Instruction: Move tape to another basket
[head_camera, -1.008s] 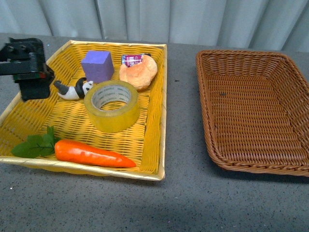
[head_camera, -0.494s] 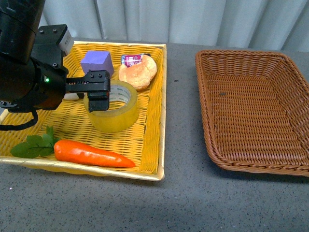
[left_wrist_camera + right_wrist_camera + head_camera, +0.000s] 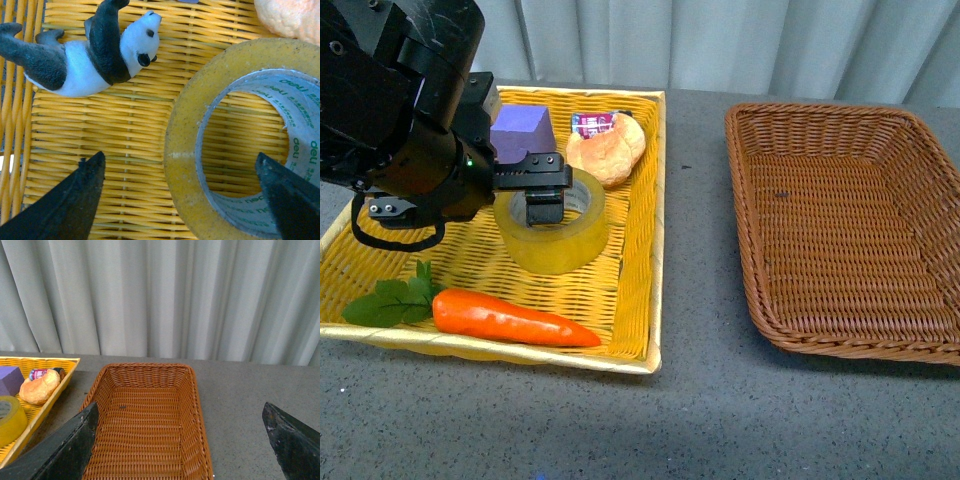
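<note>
The tape [image 3: 560, 248], a wide yellow roll with a grey-white core, lies flat in the yellow tray [image 3: 638, 250]. My left gripper [image 3: 538, 198] is open right over it. In the left wrist view the left gripper [image 3: 178, 157] straddles the tape [image 3: 182, 150]: one finger is inside the core and the other is outside on the panda side. Neither finger visibly touches the roll. The brown wicker basket [image 3: 840, 220] stands to the right with nothing in it. My right gripper [image 3: 179, 407] is held open and level short of the near end of the basket [image 3: 140, 435], out of the front view.
In the yellow tray lie a carrot [image 3: 510, 320], a purple block [image 3: 520, 125], a bread roll [image 3: 610, 150] and a toy panda [image 3: 95, 55] close beside the tape. A strip of grey table [image 3: 695, 250] separates tray and basket.
My left arm has swung in from the left edge across the yellow tray and reached the tape; one finger now sits inside the core. The tape has not moved.
</note>
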Action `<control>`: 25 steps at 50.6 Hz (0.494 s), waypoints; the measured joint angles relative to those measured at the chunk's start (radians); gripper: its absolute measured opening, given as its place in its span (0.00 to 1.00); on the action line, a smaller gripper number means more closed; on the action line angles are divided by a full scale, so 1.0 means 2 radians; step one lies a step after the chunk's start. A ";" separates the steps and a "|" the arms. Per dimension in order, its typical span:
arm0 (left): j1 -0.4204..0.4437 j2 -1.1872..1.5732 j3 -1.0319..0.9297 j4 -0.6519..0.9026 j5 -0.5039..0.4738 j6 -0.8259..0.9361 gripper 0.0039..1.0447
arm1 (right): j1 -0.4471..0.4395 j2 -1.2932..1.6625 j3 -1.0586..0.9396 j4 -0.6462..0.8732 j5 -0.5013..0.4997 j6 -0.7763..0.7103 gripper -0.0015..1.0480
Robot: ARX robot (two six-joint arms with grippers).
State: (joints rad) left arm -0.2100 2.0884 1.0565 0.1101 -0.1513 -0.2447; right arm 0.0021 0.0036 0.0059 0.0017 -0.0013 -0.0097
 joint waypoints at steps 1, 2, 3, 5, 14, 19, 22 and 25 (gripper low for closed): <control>0.000 0.000 0.000 0.000 0.000 0.000 0.79 | 0.000 0.000 0.000 0.000 0.000 0.000 0.91; 0.000 0.002 0.001 0.000 0.000 -0.001 0.74 | 0.000 0.000 0.000 0.000 0.000 0.000 0.91; 0.000 0.002 0.002 0.000 0.000 -0.002 0.70 | 0.000 0.000 0.000 0.000 0.000 0.000 0.91; 0.000 0.002 0.003 -0.001 -0.001 -0.005 0.63 | 0.000 0.000 0.000 0.000 0.000 0.000 0.91; 0.004 0.002 0.006 -0.006 0.010 -0.020 0.29 | 0.000 0.000 0.000 0.000 0.000 0.000 0.91; 0.005 -0.001 0.006 -0.001 0.007 -0.022 0.16 | 0.000 0.000 0.000 0.000 0.000 0.000 0.91; 0.005 -0.003 0.005 0.005 0.002 -0.020 0.15 | 0.000 0.000 0.000 0.000 0.000 0.000 0.91; 0.006 -0.007 0.004 0.006 0.004 -0.019 0.15 | 0.000 0.000 0.000 0.000 0.000 0.000 0.91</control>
State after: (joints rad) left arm -0.1989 2.0750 1.0641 0.1223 -0.1425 -0.2829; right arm 0.0021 0.0036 0.0059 0.0017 -0.0013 -0.0097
